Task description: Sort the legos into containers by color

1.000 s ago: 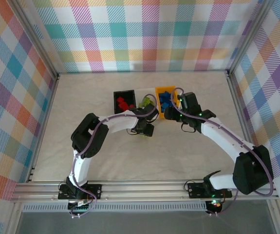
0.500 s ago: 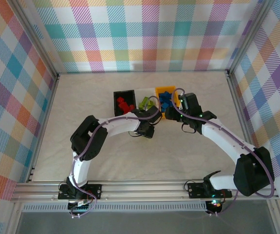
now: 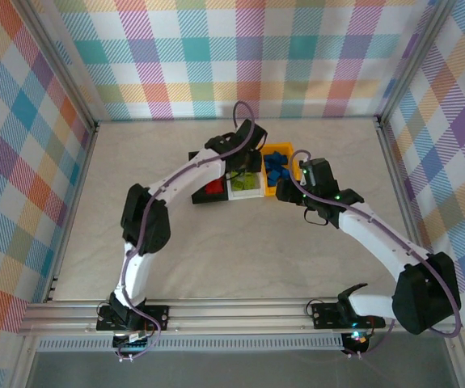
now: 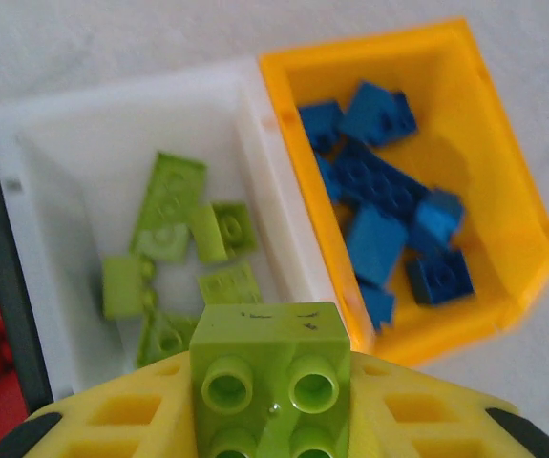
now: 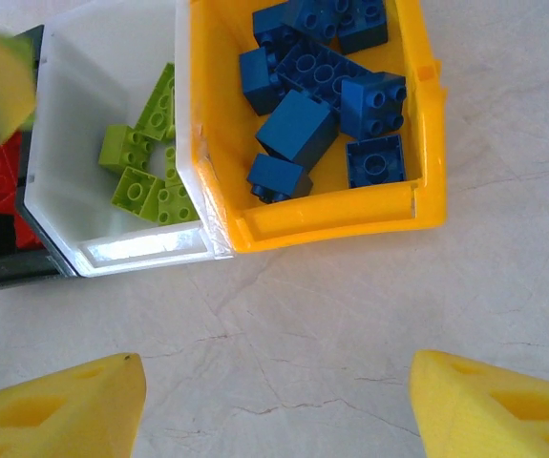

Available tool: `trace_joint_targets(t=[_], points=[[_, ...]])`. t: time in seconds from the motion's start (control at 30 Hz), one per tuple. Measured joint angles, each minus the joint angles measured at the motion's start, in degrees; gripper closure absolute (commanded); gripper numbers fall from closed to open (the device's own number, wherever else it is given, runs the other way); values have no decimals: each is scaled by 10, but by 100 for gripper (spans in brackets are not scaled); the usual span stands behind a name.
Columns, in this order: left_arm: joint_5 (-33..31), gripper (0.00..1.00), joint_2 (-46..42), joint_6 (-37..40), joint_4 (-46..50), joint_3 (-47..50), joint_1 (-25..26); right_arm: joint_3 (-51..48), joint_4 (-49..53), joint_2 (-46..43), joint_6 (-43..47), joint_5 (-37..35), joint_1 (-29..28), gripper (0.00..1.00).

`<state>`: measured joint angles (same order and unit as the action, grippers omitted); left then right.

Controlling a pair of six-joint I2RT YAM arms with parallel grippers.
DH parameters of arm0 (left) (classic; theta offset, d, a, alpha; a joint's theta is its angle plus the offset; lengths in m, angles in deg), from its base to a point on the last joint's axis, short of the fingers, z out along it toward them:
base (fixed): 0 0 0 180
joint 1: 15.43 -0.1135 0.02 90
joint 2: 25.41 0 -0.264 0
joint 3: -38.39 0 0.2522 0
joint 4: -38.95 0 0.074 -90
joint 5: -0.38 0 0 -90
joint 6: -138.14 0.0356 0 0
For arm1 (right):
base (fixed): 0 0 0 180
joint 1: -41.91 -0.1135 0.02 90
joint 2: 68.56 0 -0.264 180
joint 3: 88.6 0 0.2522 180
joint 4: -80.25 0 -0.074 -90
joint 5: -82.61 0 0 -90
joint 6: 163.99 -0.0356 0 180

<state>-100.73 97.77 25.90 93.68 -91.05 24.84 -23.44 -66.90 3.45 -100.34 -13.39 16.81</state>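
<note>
The left gripper (image 4: 270, 431) is pinching a lime green brick (image 4: 269, 348) above the white bin (image 4: 112, 105), which is holding other lime green bricks (image 4: 169, 205). The right gripper (image 5: 276, 405), jaws spread, is hovering over the table (image 5: 350, 315) beside the orange-yellow bin (image 5: 336, 221) of blue bricks (image 5: 298, 129).

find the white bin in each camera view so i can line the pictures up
top external: white bin sits near the middle, a little above centre.
left wrist: white bin covers the left half, lime legos inside.
right wrist: white bin is in the upper left.
shared landmark: the orange-yellow bin of blue legos lies right beside it, on its right, in all three.
</note>
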Motion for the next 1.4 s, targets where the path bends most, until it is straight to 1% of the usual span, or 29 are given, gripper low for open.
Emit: trace_joint_targets(t=[0.07, 0.17, 0.27, 0.33, 0.4, 0.43, 0.5, 0.57, 0.7, 0.83, 0.93, 1.0, 1.1, 1.17, 1.27, 1.33, 1.4], points=[[-10, 62, 41, 1, 15, -43, -9, 0, 0, -5, 0, 0, 0, 26], [-17, 49, 93, 6, 42, -91, -17, -2, 0, -14, -2, 0, 0, 23], [-16, 30, 122, 8, 59, -109, -22, -6, 0, -21, -3, 0, 0, 18], [-14, 15, 124, 7, 69, -109, -22, -8, 0, -24, -5, 0, 0, 15], [-14, 3, 121, 6, 69, -109, -22, -9, -1, -26, -9, 0, 0, 6], [-14, 0, 117, 6, 68, -107, -22, -10, -1, -27, -10, 0, 0, 1], [-11, 0, 91, 2, 50, -76, -22, -12, -2, -32, -9, 0, 0, 0], [-10, 0, 36, 0, 22, -9, -21, -14, -3, -39, -7, 0, 0, 0], [-22, 0, -152, -5, -64, 183, -18, -21, -10, -53, -1, -2, 0, 0], [-83, 0, -372, -6, -171, 366, -17, -31, -17, -64, 2, -11, 0, 0], [-137, 0, -489, -4, -228, 469, -28, -43, -25, -72, -2, -23, 0, 0], [-177, 0, -539, 2, -246, 526, -44, -53, -33, -80, -6, -32, 0, 0], [-228, 0, -568, 28, -276, 603, -83, -73, -47, -92, -14, -45, 0, 0], [-254, 0, -568, 48, -281, 646, -119, -82, -56, -96, -17, -56, 0, 0], [-276, 0, -550, 74, -305, 700, -188, -96, -74, -100, -17, -61, 0, 0], [-283, 0, -524, 93, -346, 736, -236, -109, -87, -105, -17, -64, 0, 0], [-280, 0, -493, 102, -385, 765, -271, -120, -100, -111, -17, -69, 2, 0]])
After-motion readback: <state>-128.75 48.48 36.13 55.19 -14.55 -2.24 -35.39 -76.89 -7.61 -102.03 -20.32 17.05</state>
